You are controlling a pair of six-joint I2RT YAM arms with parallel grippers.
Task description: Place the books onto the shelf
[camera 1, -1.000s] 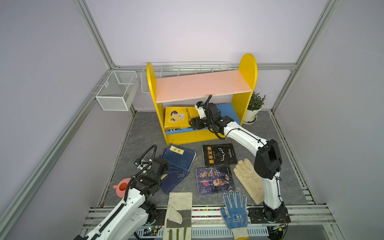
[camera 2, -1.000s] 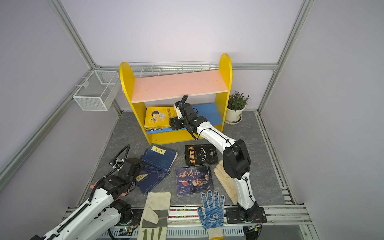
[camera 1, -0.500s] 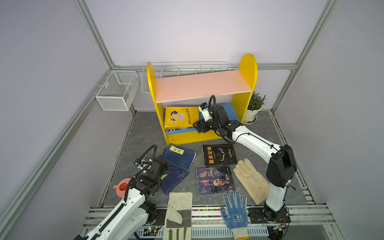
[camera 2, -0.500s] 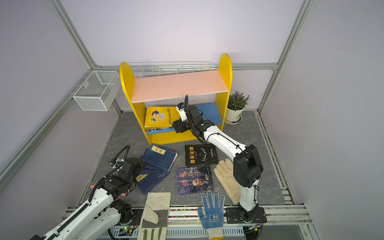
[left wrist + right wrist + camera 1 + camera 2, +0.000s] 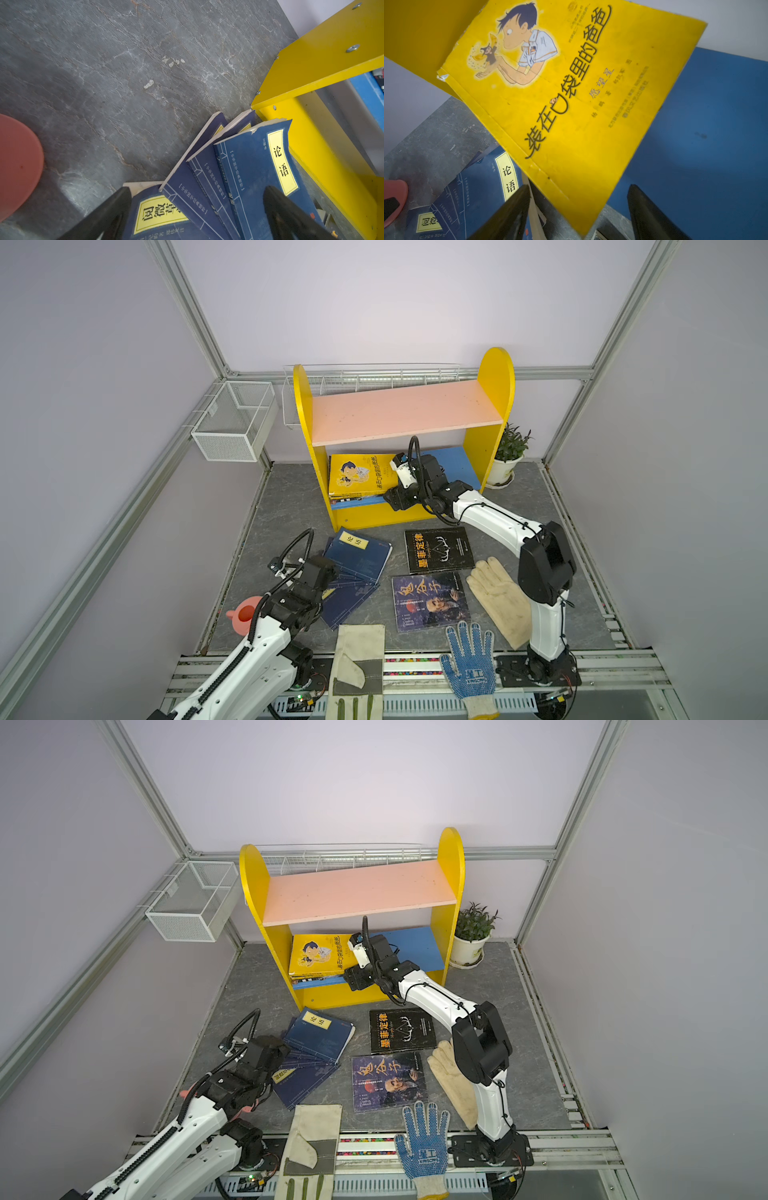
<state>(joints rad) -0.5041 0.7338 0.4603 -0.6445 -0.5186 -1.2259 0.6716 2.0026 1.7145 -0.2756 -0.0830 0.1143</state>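
The shelf (image 5: 405, 410) (image 5: 357, 892) stands at the back, its pink upper board bare. A yellow cartoon book (image 5: 359, 475) (image 5: 318, 955) (image 5: 571, 93) lies on a small stack at the left of the blue lower board. My right gripper (image 5: 392, 499) (image 5: 353, 982) (image 5: 579, 187) is open at that board's front edge; the yellow book's corner juts between its fingers, ungripped. Navy books (image 5: 357, 556) (image 5: 320, 1031) (image 5: 259, 166) are fanned out on the floor, with my open left gripper (image 5: 324, 568) (image 5: 274, 1048) (image 5: 196, 189) just over them. A black book (image 5: 438, 549) and a purple-blue book (image 5: 428, 601) lie flat nearby.
A cream glove (image 5: 498, 601), a blue-dotted glove (image 5: 469, 659) and a grey-and-cream glove (image 5: 359, 655) lie along the front. A potted plant (image 5: 509, 452) stands right of the shelf. A wire basket (image 5: 232, 423) hangs on the left wall. A pink funnel (image 5: 245, 614) sits beside my left arm.
My right gripper has drawn back from inside the lower shelf to its front edge, and its jaws have narrowed a little. The yellow book stays on the stack. The left arm has not moved.
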